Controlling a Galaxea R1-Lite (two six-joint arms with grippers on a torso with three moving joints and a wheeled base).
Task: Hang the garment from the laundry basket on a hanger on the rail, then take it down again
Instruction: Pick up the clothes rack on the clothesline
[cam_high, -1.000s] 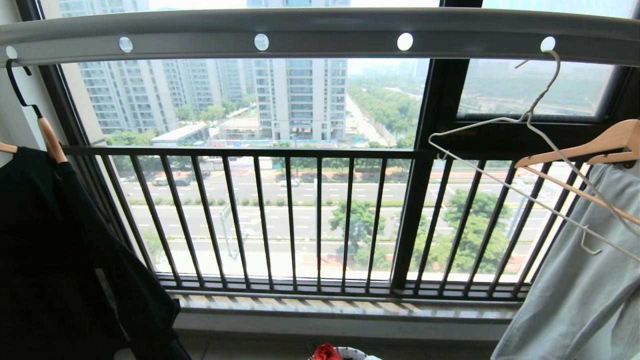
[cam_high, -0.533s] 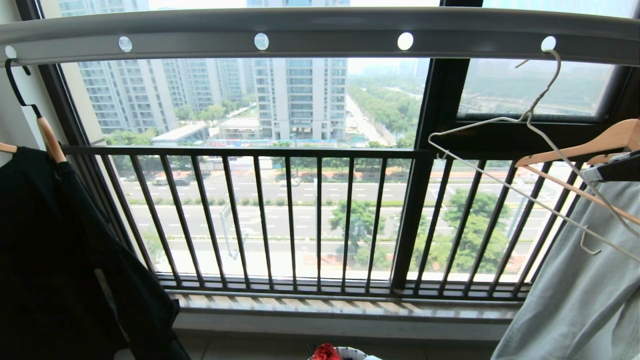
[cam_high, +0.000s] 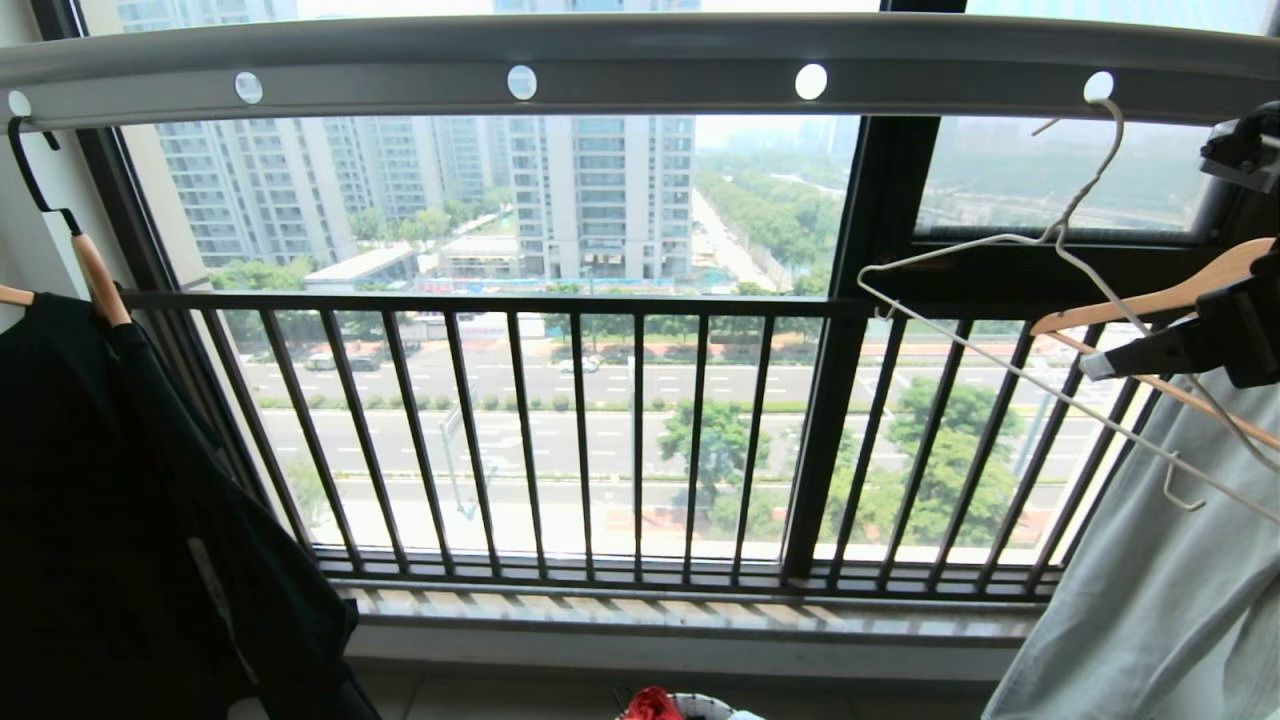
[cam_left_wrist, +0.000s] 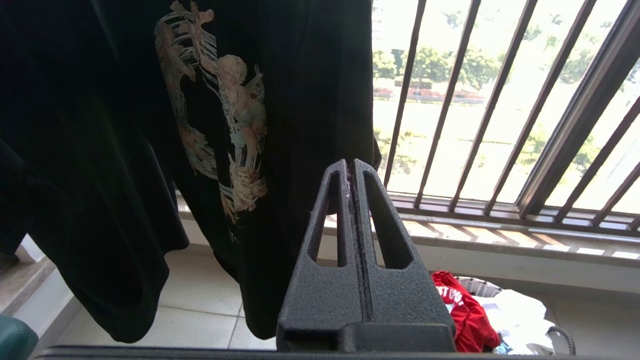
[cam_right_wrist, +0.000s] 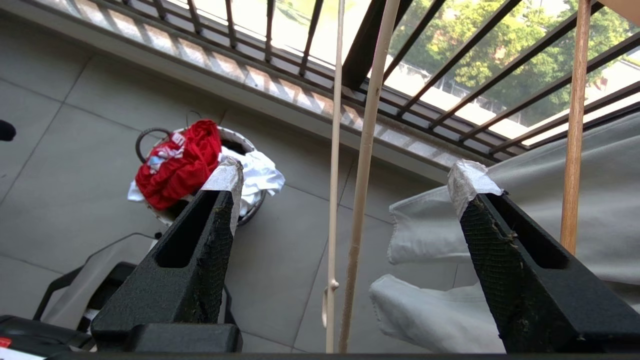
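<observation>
Jaws of the right gripper (cam_right_wrist: 345, 185) stand wide around the thin off-white wire hanger (cam_right_wrist: 361, 165), not yet touching; closing on it looks next, left gripper (cam_left_wrist: 354, 170) pressed together idle.

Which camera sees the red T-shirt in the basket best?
The right wrist view: the crumpled red T-shirt with white lettering lies fully visible, draped over the small round basket. In the left wrist view it is partly hidden behind the shut left tool. The head view catches only a red scrap at its bottom edge.
</observation>
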